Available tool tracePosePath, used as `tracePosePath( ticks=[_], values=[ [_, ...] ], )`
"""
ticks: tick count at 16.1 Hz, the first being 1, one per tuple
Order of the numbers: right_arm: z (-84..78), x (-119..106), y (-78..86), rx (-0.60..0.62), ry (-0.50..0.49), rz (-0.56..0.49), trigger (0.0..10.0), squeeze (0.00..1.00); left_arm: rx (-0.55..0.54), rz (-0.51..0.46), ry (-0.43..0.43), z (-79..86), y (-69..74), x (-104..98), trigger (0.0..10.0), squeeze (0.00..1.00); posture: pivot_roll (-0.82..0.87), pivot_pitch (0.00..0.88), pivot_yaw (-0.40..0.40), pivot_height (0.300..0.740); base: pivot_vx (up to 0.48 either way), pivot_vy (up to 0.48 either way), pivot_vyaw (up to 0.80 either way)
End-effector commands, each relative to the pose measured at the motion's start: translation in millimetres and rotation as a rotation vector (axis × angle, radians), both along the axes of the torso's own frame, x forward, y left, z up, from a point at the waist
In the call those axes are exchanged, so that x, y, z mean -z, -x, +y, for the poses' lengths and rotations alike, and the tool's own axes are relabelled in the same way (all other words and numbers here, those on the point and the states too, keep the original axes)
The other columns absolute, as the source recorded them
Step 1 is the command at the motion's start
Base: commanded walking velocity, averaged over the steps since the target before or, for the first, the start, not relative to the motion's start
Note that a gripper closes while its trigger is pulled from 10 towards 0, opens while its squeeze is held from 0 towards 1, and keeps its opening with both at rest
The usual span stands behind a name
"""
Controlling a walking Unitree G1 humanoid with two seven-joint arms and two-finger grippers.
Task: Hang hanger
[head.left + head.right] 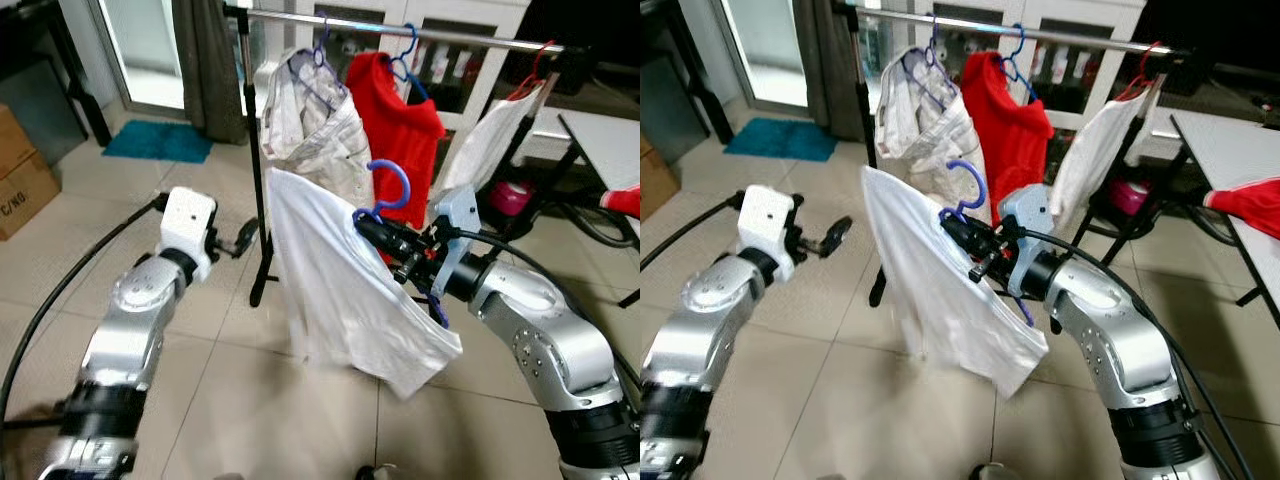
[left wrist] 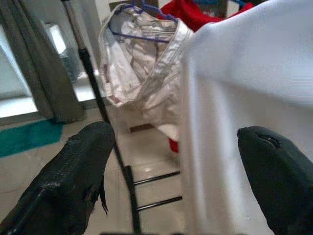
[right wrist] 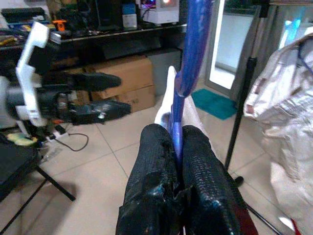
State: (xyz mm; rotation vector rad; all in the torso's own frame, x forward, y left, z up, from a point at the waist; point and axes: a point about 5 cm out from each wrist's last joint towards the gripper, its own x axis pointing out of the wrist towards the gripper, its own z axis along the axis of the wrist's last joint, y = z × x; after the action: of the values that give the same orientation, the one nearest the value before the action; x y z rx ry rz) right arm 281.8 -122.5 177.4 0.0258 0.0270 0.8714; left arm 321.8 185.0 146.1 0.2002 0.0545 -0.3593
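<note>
Your right gripper (image 1: pixel 368 226) is clamped on the neck of the blue hanger (image 1: pixel 392 190); the right wrist view shows both fingers (image 3: pixel 204 181) pressed against the blue shaft just below the hook. The hanger carries a white shirt (image 1: pixel 340 280) and sits in mid-air, nearer to you than the rail (image 1: pixel 400 30) and well below it. Your left gripper (image 1: pixel 243 237) is spread wide and holds nothing, hovering left of the shirt beside the rack's upright pole (image 1: pixel 252 160).

Handling, as a judgement: the hanger looks like thin plastic, light and stiff but slick, so it may twist in the pinch. The shirt is soft and hangs lopsided toward the floor, which will likely swing and pull the hook off line. Keep the hold high on the neck as you have it; taking the cloth instead would give no control of the hook.

Room to move: the rail already holds a crumpled pale garment (image 1: pixel 315 125) at the left, a red shirt (image 1: pixel 400 130) in the middle and a white garment (image 1: pixel 490 135) on a red hanger at the right. The open stretches lie between the red shirt and the right-hand garment, and near the left pole. You must lift the hook above the rail before lowering it on. Watch the table edge (image 1: pixel 600 130) at far right and the trailing cables.
</note>
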Motion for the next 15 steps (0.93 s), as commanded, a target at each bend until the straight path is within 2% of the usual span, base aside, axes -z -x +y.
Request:
tracePosePath(
  ticks=[1, 2, 3, 6, 11, 15],
  values=[
    [0.3, -14, -0.3, -0.014, -0.026, -0.042, 10.0, 0.00, 0.067, -0.005, 0.013, -9.2, -2.9, 0, 8.9, 0.00, -0.03, 0.000, -0.049, 0.740, 0.000, 0.000, 0.00],
    [2.0, -15, 0.0, -0.022, -0.031, -0.043, 10.0, 0.00, 0.099, 0.005, 0.017, -15.0, -6.3, 1, 0.8, 0.00, -0.04, 0.000, -0.047, 0.740, 0.000, 0.000, 0.00],
    [3.4, -17, 1.0, -0.032, -0.035, -0.045, 10.0, 0.00, 0.097, 0.021, 0.006, -17.3, -11.2, 3, 0.0, 0.00, -0.04, 0.000, -0.045, 0.740, 0.000, 0.000, 0.00],
    [4.9, -20, 4.5, -0.053, -0.047, -0.049, 10.0, 0.00, 0.042, 0.036, -0.018, -13.4, -22.5, 7, 0.0, 0.00, -0.04, 0.000, -0.043, 0.740, 0.000, 0.000, 0.00],
    [6.7, -23, 6.8, -0.074, -0.060, -0.049, 10.0, 0.00, 0.079, 0.018, 0.004, -17.5, -32.0, 5, 0.0, 0.00, -0.04, 0.000, -0.044, 0.740, 0.000, 0.000, 0.00],
    [7.2, -25, 9.6, -0.098, -0.070, -0.049, 10.0, 0.00, 0.081, 0.023, -0.017, -15.7, -38.7, 7, 0.0, 0.00, -0.05, 0.000, -0.042, 0.740, 0.000, 0.000, 0.00]
  ],
)
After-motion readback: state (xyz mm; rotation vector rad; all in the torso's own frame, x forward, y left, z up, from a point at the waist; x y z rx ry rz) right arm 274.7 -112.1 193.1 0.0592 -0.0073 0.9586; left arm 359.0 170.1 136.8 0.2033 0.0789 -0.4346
